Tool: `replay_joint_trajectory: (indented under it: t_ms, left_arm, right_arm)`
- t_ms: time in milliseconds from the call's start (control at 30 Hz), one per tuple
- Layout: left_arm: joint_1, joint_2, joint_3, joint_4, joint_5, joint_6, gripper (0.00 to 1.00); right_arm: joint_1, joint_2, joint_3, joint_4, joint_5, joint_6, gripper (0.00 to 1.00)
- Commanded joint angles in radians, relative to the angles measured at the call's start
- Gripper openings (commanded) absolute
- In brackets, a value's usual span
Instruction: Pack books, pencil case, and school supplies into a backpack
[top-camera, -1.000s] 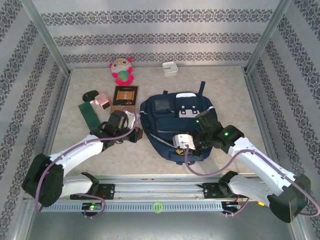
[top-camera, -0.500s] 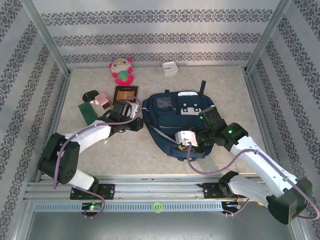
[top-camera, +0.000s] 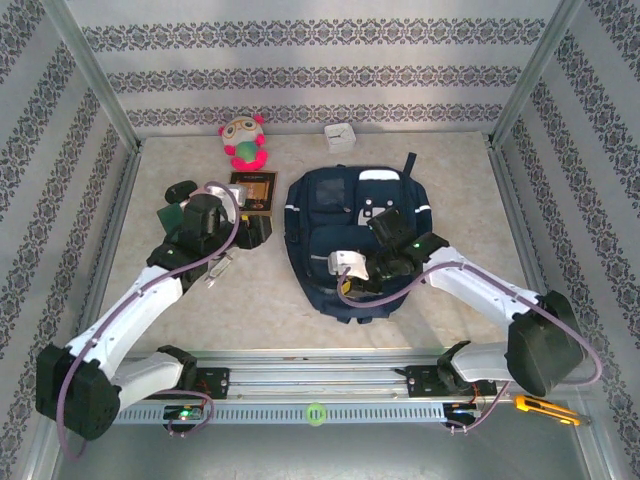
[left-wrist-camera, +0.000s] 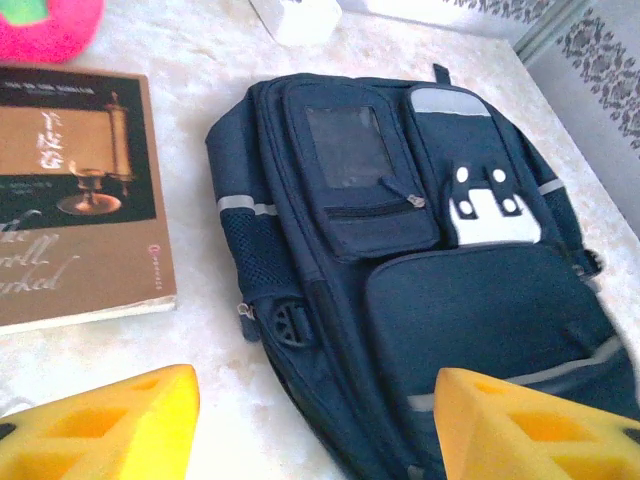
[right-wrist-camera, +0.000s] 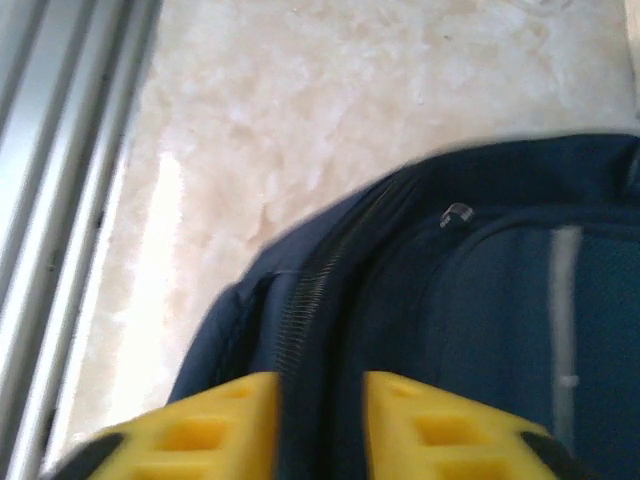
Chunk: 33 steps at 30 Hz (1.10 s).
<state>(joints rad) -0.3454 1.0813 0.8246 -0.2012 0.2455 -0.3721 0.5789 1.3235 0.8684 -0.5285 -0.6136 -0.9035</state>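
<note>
I see the backpack (left-wrist-camera: 480, 320) as matt woven cloth, with a mesh side pocket, greyish reflective strips and a clear plastic window. The book (left-wrist-camera: 70, 190) has a glossy paper cover. The counter (right-wrist-camera: 300, 110) looks smooth and marbled, with a slight sheen. The fingers (left-wrist-camera: 110, 430) of my left end effector (left-wrist-camera: 315, 410) are matt yellow plastic. The rail (right-wrist-camera: 50, 150) at the counter's edge is brushed metal.
</note>
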Motion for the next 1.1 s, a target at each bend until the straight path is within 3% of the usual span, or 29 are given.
replay_joint_trajectory:
  t_ms: [0,100,200,433,533,633,700,900,1067]
  left_arm:
    - [0.009,0.008,0.013,-0.153,-0.040,-0.026,0.63]
    - [0.009,0.007,0.029,-0.184,0.006,-0.037,0.63]
    - [0.009,0.004,0.013,-0.185,0.055,-0.038,0.63]
    - [0.009,0.041,0.007,-0.187,0.046,-0.086,0.63]
    - [0.008,0.084,0.019,-0.165,0.104,-0.137,0.57]
    - [-0.017,0.119,-0.046,-0.026,0.209,-0.233,0.49]
    - [-0.061,0.142,-0.092,0.043,0.206,-0.278,0.49]
    - [-0.182,0.224,-0.162,0.189,0.167,-0.359,0.48]
    - [-0.215,0.330,-0.217,0.345,0.138,-0.422,0.38]
  right_arm:
    - [0.013,0.002,0.056,0.067,-0.030,0.046,0.43]
    - [0.016,-0.031,0.099,0.029,-0.062,0.163,0.56]
    - [0.015,-0.087,0.120,0.016,0.002,0.356,0.63]
    - [0.015,-0.203,0.040,0.071,0.172,0.895,0.68]
    - [-0.002,-0.219,0.003,0.054,0.308,1.178,0.69]
    - [-0.084,-0.219,-0.037,0.024,0.295,1.391,0.70]
    - [-0.146,-0.219,-0.096,0.044,0.269,1.526,0.66]
    - [-0.174,-0.257,-0.267,0.153,0.320,1.680,0.61]
    - [-0.180,-0.236,-0.360,0.271,0.334,1.726,0.59]
